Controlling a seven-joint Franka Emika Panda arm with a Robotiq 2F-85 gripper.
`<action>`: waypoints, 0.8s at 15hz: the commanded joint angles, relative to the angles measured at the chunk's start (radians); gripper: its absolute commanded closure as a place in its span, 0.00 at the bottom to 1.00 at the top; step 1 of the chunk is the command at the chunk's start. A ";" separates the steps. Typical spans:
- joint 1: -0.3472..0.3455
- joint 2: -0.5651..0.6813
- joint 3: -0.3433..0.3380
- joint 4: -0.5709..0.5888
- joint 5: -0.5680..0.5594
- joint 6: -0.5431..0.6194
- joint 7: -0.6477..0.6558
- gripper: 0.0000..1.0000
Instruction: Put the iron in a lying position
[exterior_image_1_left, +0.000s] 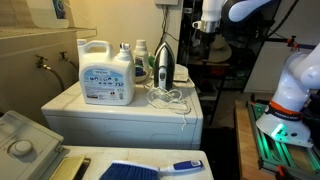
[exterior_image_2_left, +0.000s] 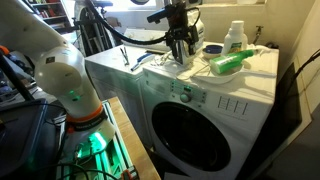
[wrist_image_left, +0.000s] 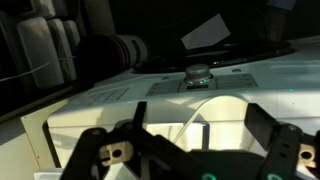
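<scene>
The hand is hovering wide open, empty; the iron is standing upright on the washing machine, three o'clock from the jug.

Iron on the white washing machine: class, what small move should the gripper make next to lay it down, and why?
Probably bring the open gripper sideways toward the top of the dark iron: it stands upright on the white washing machine, and in an exterior view the gripper hangs apart from it, touching nothing.

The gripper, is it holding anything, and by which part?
Nothing is held. The gripper is open and empty in the wrist view; the iron stands upright on the washer.
</scene>
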 joint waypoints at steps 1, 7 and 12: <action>0.027 0.045 0.101 0.045 0.004 -0.020 0.263 0.00; 0.049 0.102 0.264 0.103 -0.010 -0.005 0.707 0.00; 0.083 0.115 0.284 0.114 -0.022 0.002 0.782 0.00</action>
